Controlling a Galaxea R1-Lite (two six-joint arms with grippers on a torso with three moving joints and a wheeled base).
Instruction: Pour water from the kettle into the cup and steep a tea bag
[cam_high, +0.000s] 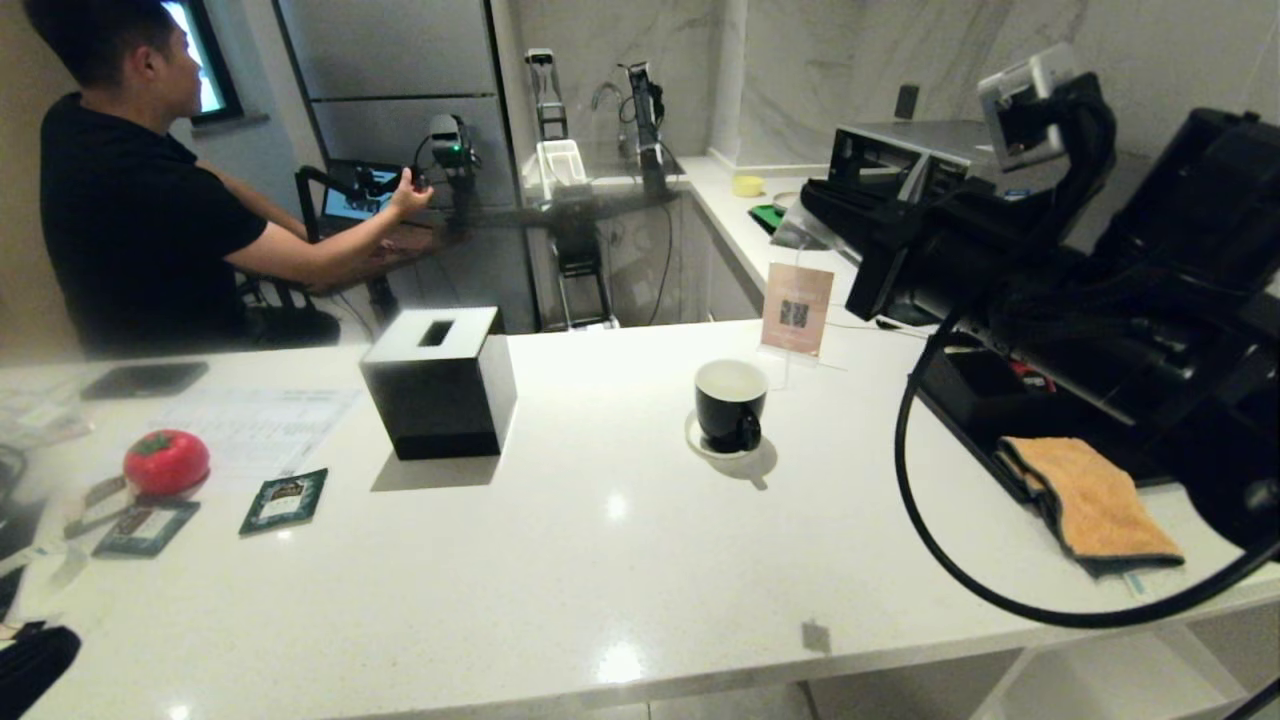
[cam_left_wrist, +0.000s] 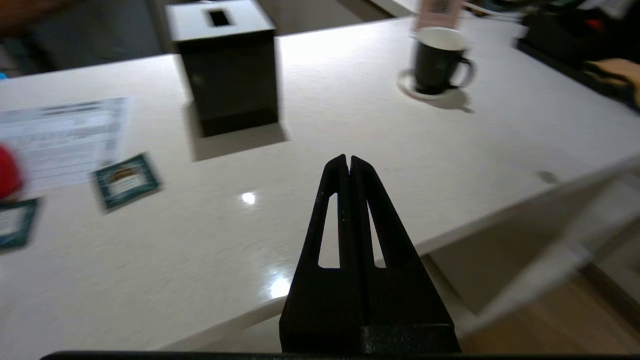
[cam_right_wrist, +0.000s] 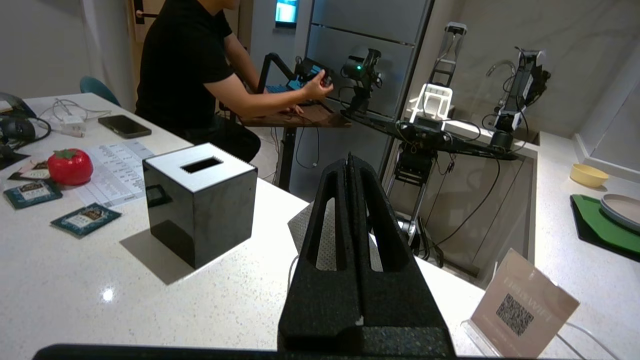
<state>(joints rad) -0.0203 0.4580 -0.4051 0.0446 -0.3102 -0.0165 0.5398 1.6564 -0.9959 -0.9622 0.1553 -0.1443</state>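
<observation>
White counter, left hand closed above.

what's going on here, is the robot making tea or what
A tea bag is being handled. The left gripper is shut and empty, near the front edge of the white counter. The right gripper is shut on a tea bag, raised above the counter beyond the cup. The black cup sits on its saucer, looking empty, and the tea bag packets lie untouched near the black tissue box. No kettle shows clearly. A person sits at a desk behind.
</observation>
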